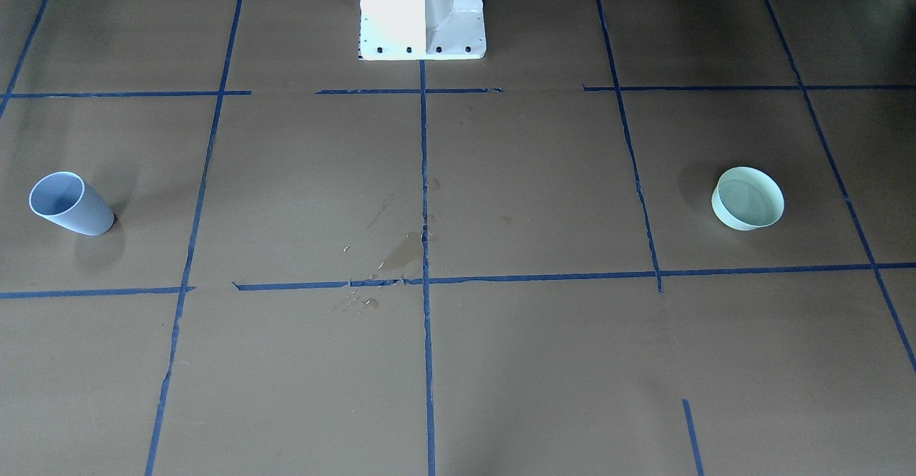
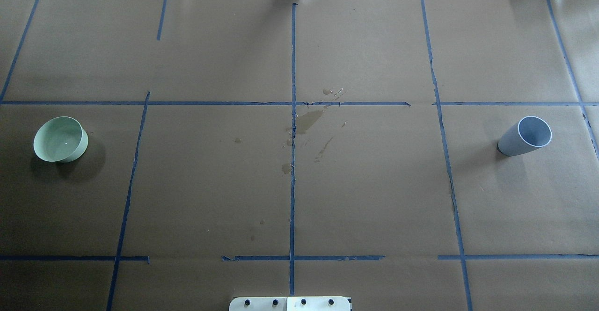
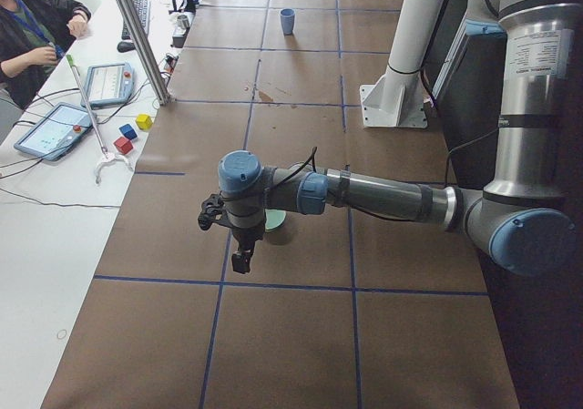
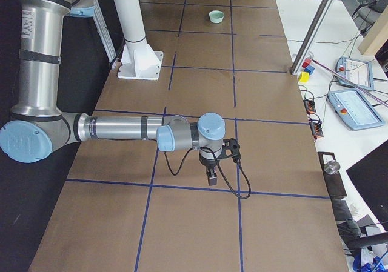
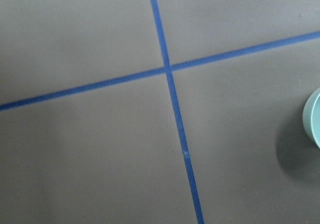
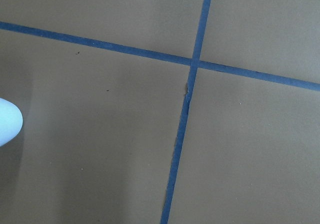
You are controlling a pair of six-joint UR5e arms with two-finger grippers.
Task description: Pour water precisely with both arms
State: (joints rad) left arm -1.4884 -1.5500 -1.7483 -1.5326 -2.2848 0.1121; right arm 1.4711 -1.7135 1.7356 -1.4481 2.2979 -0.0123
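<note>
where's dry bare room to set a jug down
Bare brown paper, mostly dry, lies between the shallow pale green bowl and the spilt water in the middle, and between that water and the tall grey-blue plastic cup. Only the middle is wet.

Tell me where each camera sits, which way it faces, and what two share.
Front-facing: across the table, facing the pedestal; no arms.
Overhead: above the table on the pedestal's side, looking down; only its foot shows.
Exterior left: table end, left arm nearest.
Exterior right: opposite end, right arm nearest.
Left wrist: downward, tape, bowl edge.
Right wrist: downward, tape, cup edge.
Shared: front-facing and overhead both show spilt water.
</note>
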